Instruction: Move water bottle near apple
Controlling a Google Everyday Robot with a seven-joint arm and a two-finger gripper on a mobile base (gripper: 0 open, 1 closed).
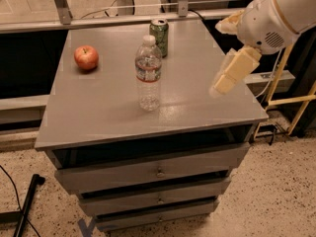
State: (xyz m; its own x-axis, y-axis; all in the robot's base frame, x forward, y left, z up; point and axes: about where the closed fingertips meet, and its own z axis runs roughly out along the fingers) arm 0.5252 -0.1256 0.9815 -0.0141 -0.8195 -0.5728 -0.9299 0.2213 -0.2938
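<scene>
To the right of the water bottle [148, 75], well apart from it and at about the height of its label, the gripper [228, 77] hung over the right part of the table [98, 115]. It pointed down and to the left, toward the bottle. It was pale cream, and I could not tell whether it was open or closed. It touched neither the bottle nor the table top. The white arm [269, 19] that carried it came in from the upper right, farther still from the bottle.

The bottle stood upright near the middle of the grey top, white cap on, with a red, white and blue band around its clear ribbed body. It stood between the gripper and the apple [86, 58]. The apple lay well to the bottle's left and a little behind it, red, stem up, near the left edge of the top. Just behind the bottle and slightly to its right stood a green can [159, 37], upright, shorter than the bottle and not touching it.

Below the bottle, under the table top, sat a stack of drawers [158, 172] with small knobs. Down and to the bottle's left, a black pole [27, 201] rested on the speckled floor [276, 191].
</scene>
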